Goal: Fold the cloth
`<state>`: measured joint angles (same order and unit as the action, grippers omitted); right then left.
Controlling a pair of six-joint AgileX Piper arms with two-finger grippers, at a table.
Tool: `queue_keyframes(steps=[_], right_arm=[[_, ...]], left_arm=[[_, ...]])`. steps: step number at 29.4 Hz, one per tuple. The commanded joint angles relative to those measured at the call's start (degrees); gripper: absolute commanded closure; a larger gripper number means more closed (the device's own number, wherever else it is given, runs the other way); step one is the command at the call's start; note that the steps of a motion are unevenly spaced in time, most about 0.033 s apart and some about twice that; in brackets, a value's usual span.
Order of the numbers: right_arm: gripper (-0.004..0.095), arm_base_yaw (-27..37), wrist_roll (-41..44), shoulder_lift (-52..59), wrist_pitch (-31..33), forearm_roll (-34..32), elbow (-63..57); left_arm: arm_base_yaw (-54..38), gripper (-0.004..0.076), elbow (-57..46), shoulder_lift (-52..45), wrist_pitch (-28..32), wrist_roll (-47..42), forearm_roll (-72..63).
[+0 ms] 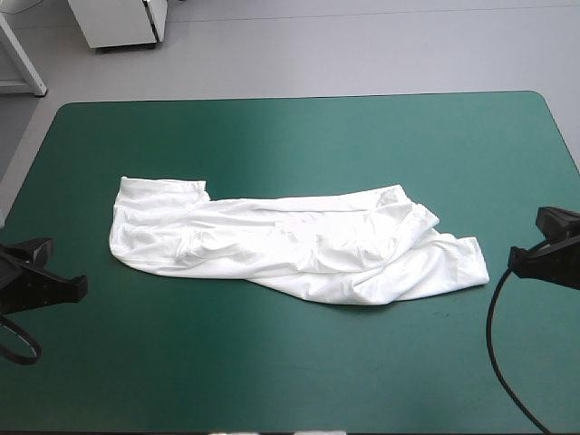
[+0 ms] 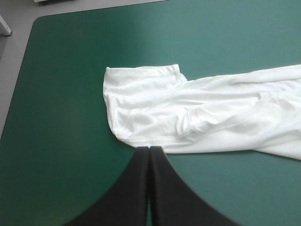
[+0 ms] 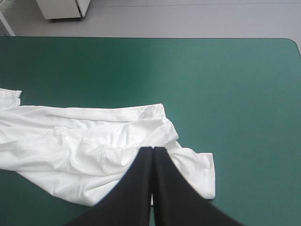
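Hard to read the fingers from the high view: only black arm parts there, cut off at the frame's left and right edges. Clearer from the wrists. Left gripper (image 2: pixel 149 149): black fingers pressed together into one pointed arch, gripping nothing, tips high above the table, well away from the T-shirt (image 1: pixel 290 240). Right gripper (image 3: pixel 153 149): fingers likewise met in an arch, empty, hiding part of the garment's other end; well above it, not touching it. Lying crumpled and half spread, a long white band from centre-left to lower right of the high frame, on the teal-green cover (image 1: pixel 290 136). Runs out of both wrist views, so never whole in either. Folds overlapping; neckline hard to make out.
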<state>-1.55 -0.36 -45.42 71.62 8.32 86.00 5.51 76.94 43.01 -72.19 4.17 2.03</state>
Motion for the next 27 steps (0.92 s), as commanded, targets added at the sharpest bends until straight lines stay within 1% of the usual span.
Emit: queue_keyframes(steps=[1,7,9,11,13,15,17,21,25,27], right_arm=[[0.0925,0.04,0.36,-2.58,-1.12,-0.67,1.45],[0.0924,0.04,0.36,-7.23,-3.65,-1.74,1.55],[0.0925,0.04,0.36,-9.20,-4.27,-2.31,1.55],[0.0925,0.04,0.36,-10.99,-4.35,-2.40,1.67],[0.0925,0.04,0.36,-12.63,-4.35,-0.64,1.67],[0.0925,0.04,0.02,-13.83,-4.35,1.77,1.67],[0.0925,0.04,-0.54,-14.71,-4.35,3.73,1.67],[0.0925,0.04,-4.45,-16.38,-4.35,7.50,1.67],[0.0925,0.04,-5.35,-17.06,-4.50,7.85,1.67],[0.0925,0.04,-5.35,-17.32,-4.62,7.60,1.67]], left_arm=[[0.23,0.0746,1.19,2.27,2.73,-0.15,1.41],[0.23,0.0746,1.57,7.26,4.93,-0.38,4.29],[0.23,0.0746,3.12,10.01,5.21,-0.52,6.05],[0.23,0.0746,5.50,12.86,5.73,-2.61,9.52],[0.23,0.0745,8.99,16.40,5.83,-5.52,13.57],[0.23,0.0725,12.57,19.69,5.44,-5.08,15.62],[0.13,0.0674,15.41,23.23,4.76,-5.08,15.47],[0.13,0.0519,18.49,29.22,2.43,-5.08,11.07],[0.13,0.0317,18.48,34.82,-1.35,-4.94,6.50],[0.13,0.0255,18.48,37.36,-1.52,-5.63,4.95]])
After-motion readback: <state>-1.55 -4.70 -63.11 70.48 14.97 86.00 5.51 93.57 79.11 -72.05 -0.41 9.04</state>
